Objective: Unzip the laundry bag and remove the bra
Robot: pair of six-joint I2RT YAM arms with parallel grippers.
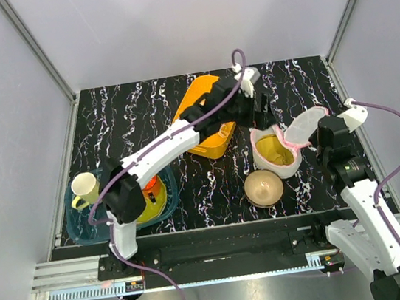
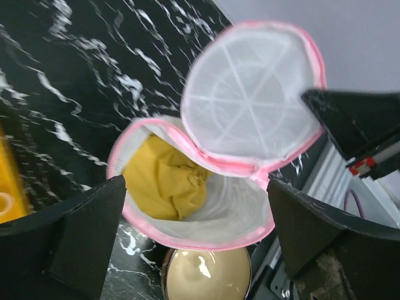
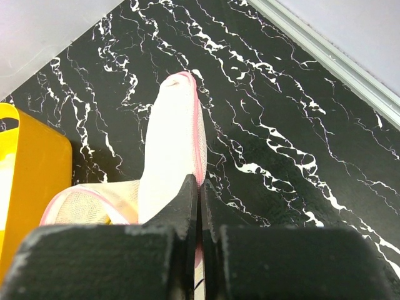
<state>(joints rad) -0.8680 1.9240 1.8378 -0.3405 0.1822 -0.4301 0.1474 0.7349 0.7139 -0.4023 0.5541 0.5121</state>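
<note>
Blk marble-look tabletop (image 1: 143, 113), grey walls (image 1: 189, 17), alu frame rails (image 1: 36, 46), even light

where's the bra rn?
Top view: the bra sits right of centre inside the open laundry bag, between the orange basket and the right hand, just beyond the tan bowl.

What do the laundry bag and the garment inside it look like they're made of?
The laundry bag looks like thin white mesh, matte and semi-sheer, with seam lines showing through and a pink fabric trim. The bra looks like soft mustard-tan cloth, matte and crumpled into folds; its weave is too blurred to tell.
</note>
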